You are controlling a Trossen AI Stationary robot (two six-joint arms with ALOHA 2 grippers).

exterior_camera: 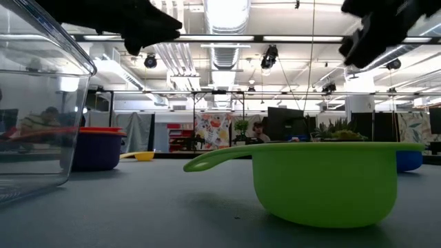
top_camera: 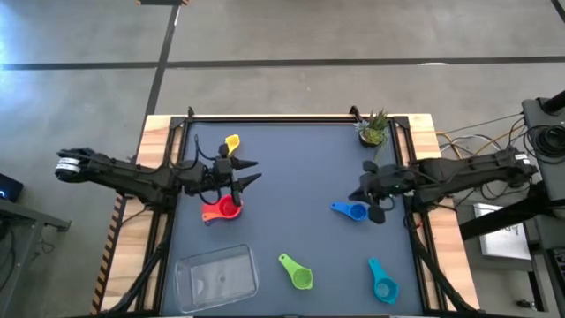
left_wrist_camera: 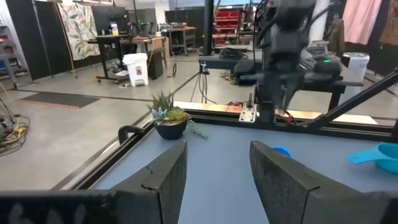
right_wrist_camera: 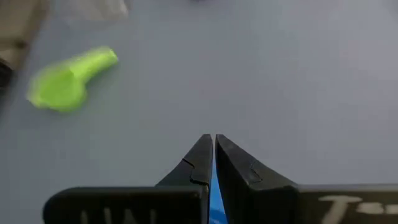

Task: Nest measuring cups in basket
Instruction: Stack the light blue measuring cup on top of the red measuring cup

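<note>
- Measuring cups lie scattered: green cup (top_camera: 298, 272) and teal cup (top_camera: 382, 283) nearest, at 6 and 4 to 5 o'clock.
- Basket (top_camera: 217, 276): 7 o'clock, holding no cups.
- Right gripper (top_camera: 364, 193): 3 o'clock, fingers clenched, beside blue cup (top_camera: 350, 210).
- Left gripper (top_camera: 252, 171): fingers released, over red cup (top_camera: 221, 210).
- Yellow cup (top_camera: 231, 142): 11 o'clock.

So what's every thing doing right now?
Basket, upright, empty.
Red cup, on the table, beside the left end effector.
Yellow cup, on the table.
Green cup, upright on the table.
Teal cup, upright on the table.
Blue cup, on the table by the right end effector.
Left end effector, open, empty.
Right end effector, shut.
Plant, upright.
</note>
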